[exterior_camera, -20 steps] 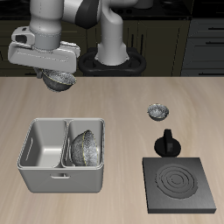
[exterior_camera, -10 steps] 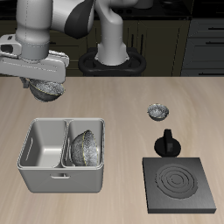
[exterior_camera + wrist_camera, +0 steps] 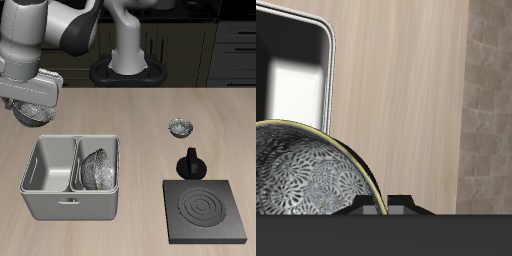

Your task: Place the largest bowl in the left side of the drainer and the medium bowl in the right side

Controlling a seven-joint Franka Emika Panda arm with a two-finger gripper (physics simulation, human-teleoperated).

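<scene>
Stretching beneath everything, a pale wooden table (image 3: 140, 110) meets dark cabinets (image 3: 215, 45) behind.

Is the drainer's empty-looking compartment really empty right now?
Empty. The drainer shows bare grey floor there; the largest bowl leans in the other compartment, and the medium bowl hangs in the gripper.

Even, bright render, sharp throughout, with soft shadows and mild gloss.

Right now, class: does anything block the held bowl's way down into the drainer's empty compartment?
Nothing visible does. The gripper holds a bowl above the table behind the drainer; the compartment below is open and empty, and the other bowl sits in the neighbouring compartment.
</scene>
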